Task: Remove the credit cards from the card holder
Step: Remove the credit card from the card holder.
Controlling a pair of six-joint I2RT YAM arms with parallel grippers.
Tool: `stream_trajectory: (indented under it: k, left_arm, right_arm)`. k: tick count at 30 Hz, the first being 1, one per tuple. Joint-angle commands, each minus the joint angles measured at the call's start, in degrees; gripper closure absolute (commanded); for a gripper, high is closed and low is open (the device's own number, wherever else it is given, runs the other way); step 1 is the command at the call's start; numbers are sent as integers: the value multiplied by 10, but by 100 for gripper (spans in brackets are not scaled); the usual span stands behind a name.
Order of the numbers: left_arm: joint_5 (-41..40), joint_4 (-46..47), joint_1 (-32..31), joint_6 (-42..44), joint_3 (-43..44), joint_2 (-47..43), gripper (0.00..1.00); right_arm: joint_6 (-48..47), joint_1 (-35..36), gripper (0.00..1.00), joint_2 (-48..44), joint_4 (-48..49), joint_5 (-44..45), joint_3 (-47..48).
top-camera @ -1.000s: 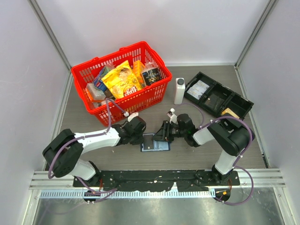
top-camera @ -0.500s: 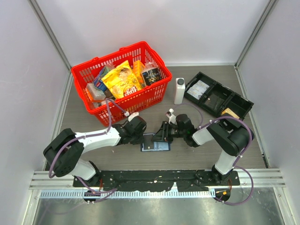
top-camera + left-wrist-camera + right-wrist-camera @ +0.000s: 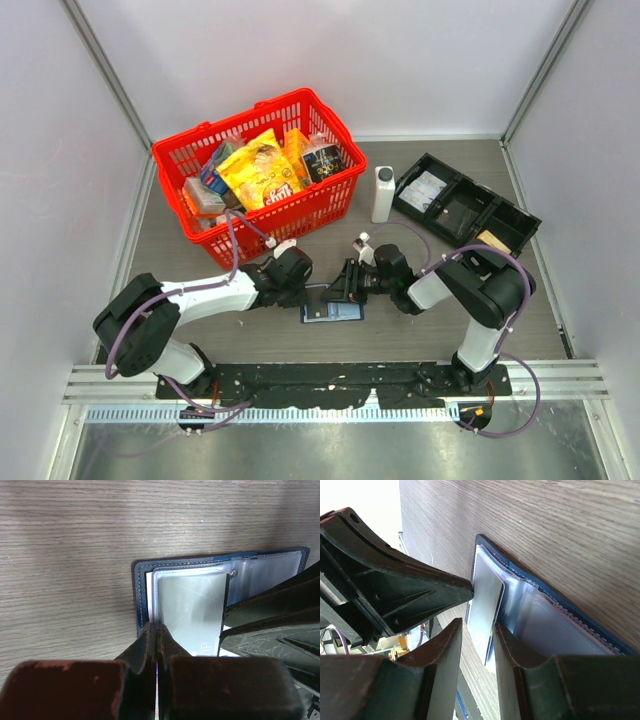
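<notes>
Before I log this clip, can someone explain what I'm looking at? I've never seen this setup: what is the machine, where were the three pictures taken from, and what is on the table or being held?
These are two robot arms bolted at the near edge of a table, each ending in a two-finger gripper. The wide picture looks down from above. The two close-ups come from a camera on each wrist.

On the table are an open navy card holder, a red basket of snack packets, a white bottle and a black tray.

A silvery card sits in the holder's clear sleeve. The left gripper has its fingers pressed together at the sleeve's edge. The right gripper has its fingers slightly apart, astride the card.
</notes>
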Motion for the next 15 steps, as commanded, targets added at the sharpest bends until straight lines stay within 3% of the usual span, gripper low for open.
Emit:
stream_trajectory:
  k: [1, 9, 15]
  left_arm:
    - [29, 27, 3, -3, 1, 17, 100]
    - [38, 40, 3, -3, -2, 18, 100]
    - [41, 43, 3, -3, -3, 18, 100]
  right_arm:
    - [24, 17, 64, 19, 64, -22, 18]
    - [53, 35, 63, 52, 95, -31, 32]
    - [69, 51, 57, 74, 103, -27, 46]
